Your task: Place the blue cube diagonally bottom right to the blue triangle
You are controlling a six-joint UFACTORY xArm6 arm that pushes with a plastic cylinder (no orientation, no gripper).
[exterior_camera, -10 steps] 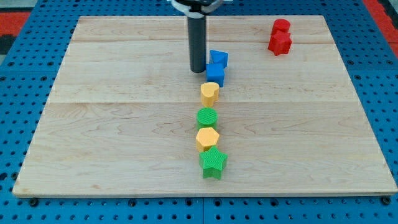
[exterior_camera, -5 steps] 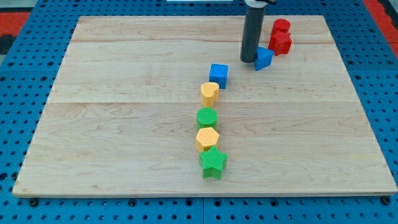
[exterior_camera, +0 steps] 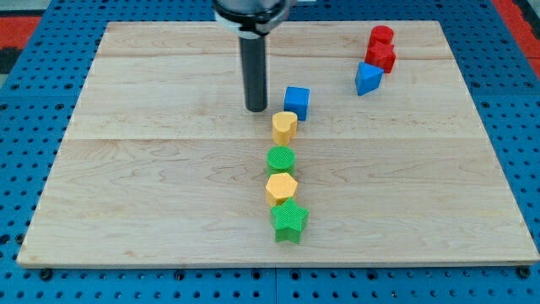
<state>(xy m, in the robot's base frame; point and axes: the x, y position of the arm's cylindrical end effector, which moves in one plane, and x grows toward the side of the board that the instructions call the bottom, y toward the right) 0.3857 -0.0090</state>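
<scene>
Blue cube (exterior_camera: 296, 102) sits well to the lower left of the blue triangle (exterior_camera: 367, 78), my tip (exterior_camera: 256, 109) just left of it, no jaws here; light, rigid, probably slides easily, so push its left face squarely.

arm: enters from the view's top, only the lowest part shows, cut off by the frame edge
mount: round dark collar with a pale rim at the top of the rod, partly out of frame
rod: straight, dark, cylindrical, upright, no visible tilt
my tip (exterior_camera: 256, 109): lower end of the rod, down at the worktop surface, blunt flat end
tip position: upper middle of the view, slightly left of centre
hand: none fitted, rod only
contact: tip stands free, touching nothing but the worktop as far as can be seen
</scene>
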